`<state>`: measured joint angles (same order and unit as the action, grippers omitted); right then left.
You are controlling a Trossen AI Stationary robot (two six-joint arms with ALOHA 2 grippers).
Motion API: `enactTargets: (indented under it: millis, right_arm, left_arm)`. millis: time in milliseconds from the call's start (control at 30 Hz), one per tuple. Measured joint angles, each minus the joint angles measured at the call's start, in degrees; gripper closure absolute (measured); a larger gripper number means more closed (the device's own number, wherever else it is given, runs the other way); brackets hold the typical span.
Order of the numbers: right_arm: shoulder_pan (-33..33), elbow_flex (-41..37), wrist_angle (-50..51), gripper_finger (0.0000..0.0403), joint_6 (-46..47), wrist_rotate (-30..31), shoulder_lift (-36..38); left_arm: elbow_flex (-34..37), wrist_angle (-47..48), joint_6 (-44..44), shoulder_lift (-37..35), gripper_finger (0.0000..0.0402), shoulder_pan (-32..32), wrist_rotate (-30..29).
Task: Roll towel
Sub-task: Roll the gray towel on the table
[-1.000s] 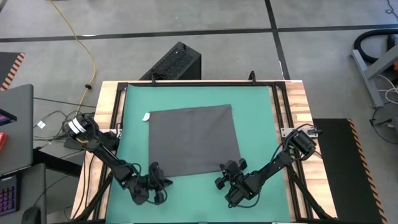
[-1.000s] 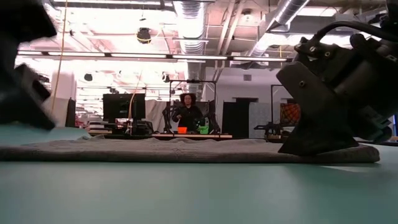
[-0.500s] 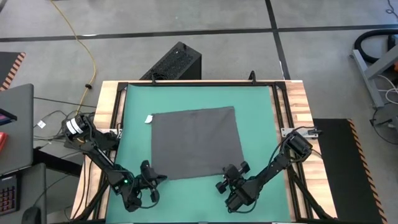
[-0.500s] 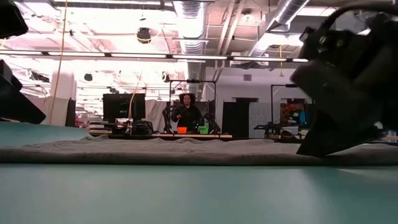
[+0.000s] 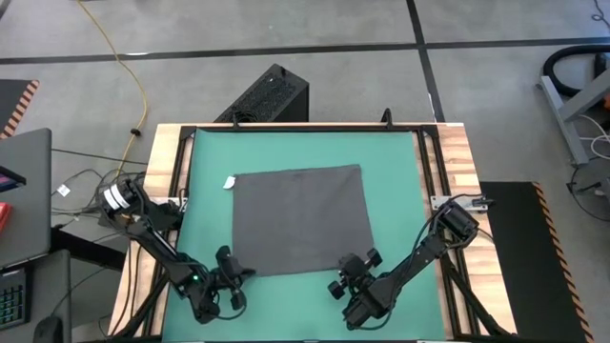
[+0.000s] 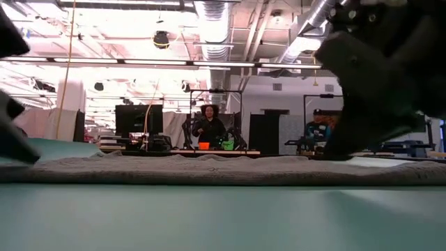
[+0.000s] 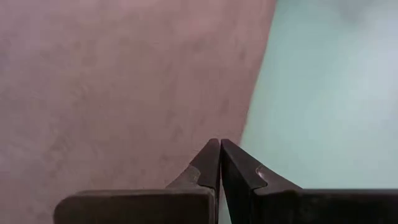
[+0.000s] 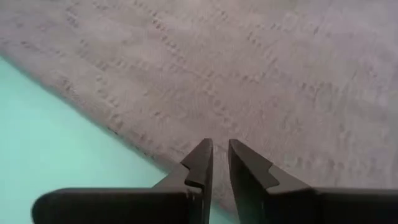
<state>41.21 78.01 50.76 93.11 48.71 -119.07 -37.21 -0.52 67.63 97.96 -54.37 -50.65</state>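
- The towel [image 5: 301, 219], a dark grey cloth with a small white tag [image 5: 227, 181] at its far-left corner, lies spread flat at the middle of the green mat [image 5: 396, 171]; no fold or roll has been started.
- The left gripper [image 5: 236, 273] sits at the towel's near-left corner. Its wrist view shows the fingers [image 7: 214, 163] pressed fully together, holding nothing, their tips over the line where cloth meets mat.
- The right gripper [image 5: 354, 267] sits at the near-right corner. Its fingers [image 8: 202, 158] stand slightly apart with a narrow gap between them, empty, tips poised over the towel's near edge.
- Step in hand, as a judgement: the approach to the near edge, before any grasp. The low view shows the cloth lying level on the mat, unlifted.
- The next move likely calls for both grippers to open enough to take the near edge. They must pinch the cloth alone, not the mat beneath, then turn it over evenly toward the far side so the roll starts straight.
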Motion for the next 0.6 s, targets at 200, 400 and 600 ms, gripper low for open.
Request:
enactTargets:
  millis: [200,400,600]
  right_arm:
    - [0.87,4.00,7.72,0.0325,-0.12,1.46,0.11]
    - [2.24,9.14,16.67,0.0321,-0.41,-2.78,0.15]
    - [5.37,13.23,24.63,0.0280,-6.39,-15.99,0.26]
  left_arm:
    - [-0.06,-0.81,3.36,4.01,0.0401,-0.04,4.00]
    - [-0.08,-0.39,2.71,3.80,0.0401,0.00,5.79]
    - [-0.06,1.02,0.33,1.66,0.0401,-0.02,8.85]
